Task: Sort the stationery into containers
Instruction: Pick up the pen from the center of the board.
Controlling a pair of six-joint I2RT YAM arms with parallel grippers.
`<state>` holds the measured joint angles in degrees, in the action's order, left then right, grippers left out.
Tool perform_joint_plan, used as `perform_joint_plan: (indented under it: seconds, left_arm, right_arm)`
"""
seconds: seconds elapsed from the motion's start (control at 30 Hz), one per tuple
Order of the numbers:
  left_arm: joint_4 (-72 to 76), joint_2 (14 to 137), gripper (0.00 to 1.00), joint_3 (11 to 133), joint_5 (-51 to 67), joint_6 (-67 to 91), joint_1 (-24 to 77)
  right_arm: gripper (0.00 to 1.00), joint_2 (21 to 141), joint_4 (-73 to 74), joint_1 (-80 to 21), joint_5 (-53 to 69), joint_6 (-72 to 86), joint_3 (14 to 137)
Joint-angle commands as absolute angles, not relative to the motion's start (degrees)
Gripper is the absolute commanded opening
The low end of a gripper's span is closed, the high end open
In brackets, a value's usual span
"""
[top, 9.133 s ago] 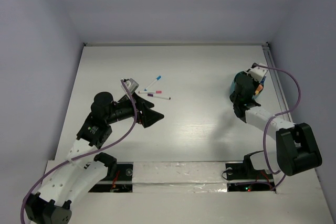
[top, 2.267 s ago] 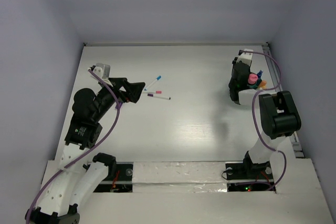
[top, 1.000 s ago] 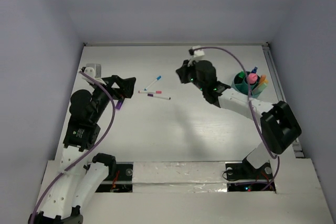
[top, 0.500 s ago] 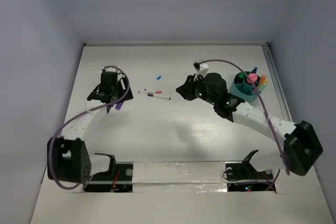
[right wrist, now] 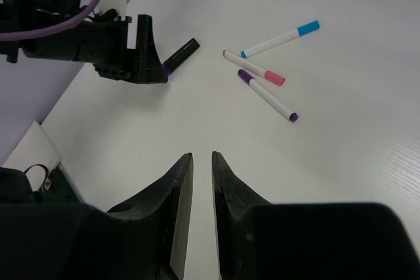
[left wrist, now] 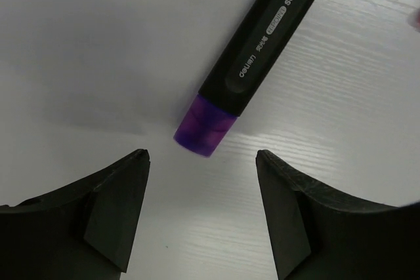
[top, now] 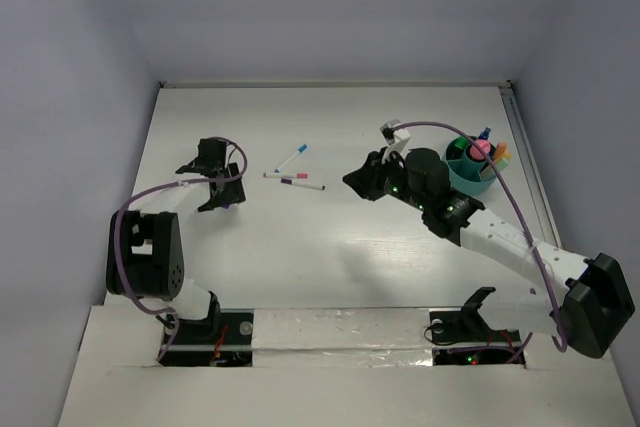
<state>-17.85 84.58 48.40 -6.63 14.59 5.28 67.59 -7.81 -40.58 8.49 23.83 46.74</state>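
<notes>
Toward the left of the overhead view, the left gripper [top: 215, 179] sits low over the white table [top: 350, 247] with its jaws apart; from this height I cannot tell what lies between them. Just right of it, three thin markers lie close together: a blue-capped marker [top: 291, 157] uppermost, a pink-capped marker [top: 285, 176] below it and a purple-capped marker [top: 303, 185] lowest. The right gripper [top: 358, 179] hovers right of centre, pointing toward them. At the right edge stands the teal holder [top: 455, 173], with a pink-topped piece [top: 481, 149] and other bits of stationery sticking out of it.

Seen from the left wrist, both fingers [left wrist: 115, 208] stand wide apart at the bottom of the frame with nothing gripped. A black highlighter [left wrist: 256, 57] lies slanted on the table, its purple end nearest the gap, just ahead of the fingertips and touching neither.

Looking from the right wrist, the two fingers [right wrist: 177, 195] leave only a narrow slit, with nothing in it. In the upper right lie the three markers. At upper left the left gripper appears again, and the highlighter lies just beside its lower finger.
</notes>
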Motion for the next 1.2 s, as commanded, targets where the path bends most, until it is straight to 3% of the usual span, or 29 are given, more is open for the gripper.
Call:
perform_joint_plan:
  seconds: [0.0, 0.23, 0.37, 0.43, 0.6, 0.77, 1.0, 1.17]
  left_arm:
    - [-17.8, 87.4, 0.63, 52.2, -5.9, 12.2, 4.7]
    - [-17.3, 92.7, 0.46, 54.5, -5.7, 11.0, 4.7]
    - [-17.1, 94.0, 0.26, 54.7, -3.9, 10.7, 4.7]
    - [-17.1, 93.7, 0.19, 54.6, -3.0, 10.7, 4.7]
    - [-17.3, 90.4, 0.01, 54.4, -2.7, 11.0, 4.7]
    - [-16.0, 80.4, 0.0, 52.4, 0.1, 12.0, 4.7]
    - [-11.0, 64.0, 0.0, 48.5, 10.5, 14.5, 9.5]
    - [-9.3, 57.7, 0.0, 46.8, 11.5, 14.6, 17.2]
  right_arm:
    - [0.24, 65.7, -8.8, -40.9, 10.4, 24.2, 46.5]
    - [0.24, 64.7, -9.1, -40.9, 9.6, 24.2, 45.9]
    - [0.26, 65.6, -9.0, -40.9, 9.1, 24.2, 46.0]
    - [0.32, 66.2, -8.9, -40.9, 8.8, 24.3, 46.0]
    - [0.61, 68.4, -9.1, -40.9, 10.5, 24.8, 46.8]
    - [0.84, 70.8, -10.0, -40.9, 14.9, 27.1, 48.2]
    - [0.99, 71.9, -13.0, -40.9, 17.0, 31.8, 50.7]
    - [1.0, 75.1, -14.9, -40.9, 18.5, 34.5, 55.1]
